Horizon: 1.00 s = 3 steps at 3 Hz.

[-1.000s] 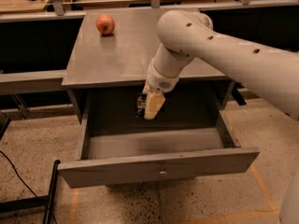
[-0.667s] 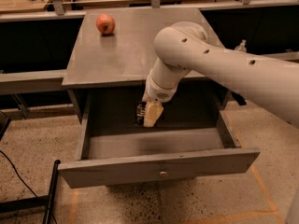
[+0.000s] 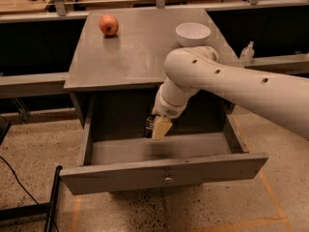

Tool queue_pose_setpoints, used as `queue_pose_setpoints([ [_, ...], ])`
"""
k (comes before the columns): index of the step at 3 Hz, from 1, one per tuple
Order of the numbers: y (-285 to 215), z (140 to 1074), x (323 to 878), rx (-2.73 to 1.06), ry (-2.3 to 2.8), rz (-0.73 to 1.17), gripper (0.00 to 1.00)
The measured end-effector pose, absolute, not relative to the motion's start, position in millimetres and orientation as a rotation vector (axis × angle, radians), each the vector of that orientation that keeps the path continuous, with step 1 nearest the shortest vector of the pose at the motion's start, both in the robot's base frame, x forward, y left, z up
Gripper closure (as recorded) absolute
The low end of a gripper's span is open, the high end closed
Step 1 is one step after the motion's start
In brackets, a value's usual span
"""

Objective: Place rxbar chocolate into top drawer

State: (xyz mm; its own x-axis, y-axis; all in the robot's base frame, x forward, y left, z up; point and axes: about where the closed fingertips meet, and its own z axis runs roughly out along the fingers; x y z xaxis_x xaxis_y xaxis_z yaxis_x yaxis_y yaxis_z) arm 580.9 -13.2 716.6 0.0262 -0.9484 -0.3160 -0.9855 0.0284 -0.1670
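The rxbar chocolate point(image 3: 149, 125) hangs inside the open top drawer point(image 3: 120, 176), being released from the robot's gripper point(image 3: 155, 129). Only a dark sliver of wrapper shows, pressed to the left of a pale finger point(image 3: 161, 128). The bar sits above the drawer floor toward the far wall, roughly midway between the left and right sides and not touching the bottom. The drawer is pulled well out toward the near side, its round knob point(image 3: 168, 180) facing the camera and no other item visible on its floor.

The white arm point(image 3: 231, 81) reaches in from the right and bends down over the near edge of the grey cabinet point(image 3: 135, 57). On the cabinet top stand a red apple point(image 3: 109, 25) at the far left and a white bowl point(image 3: 193, 34) at the far right (neither belongs to this job). A small clear bottle point(image 3: 247, 53) stands on a ledge further right.

By the look of it, the carry is done and the step in hand is the set-down. The arm has already come down and the gripper is opening to let the bar go. The grip can then open fully and the arm lift straight out, clear of the cabinet's overhanging edge.
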Motion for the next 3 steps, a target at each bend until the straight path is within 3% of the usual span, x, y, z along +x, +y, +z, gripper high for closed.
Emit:
queue_pose_setpoints([
  [3,-31.2,712.8,578.2,-1.902,2.022,0.14,0.05],
])
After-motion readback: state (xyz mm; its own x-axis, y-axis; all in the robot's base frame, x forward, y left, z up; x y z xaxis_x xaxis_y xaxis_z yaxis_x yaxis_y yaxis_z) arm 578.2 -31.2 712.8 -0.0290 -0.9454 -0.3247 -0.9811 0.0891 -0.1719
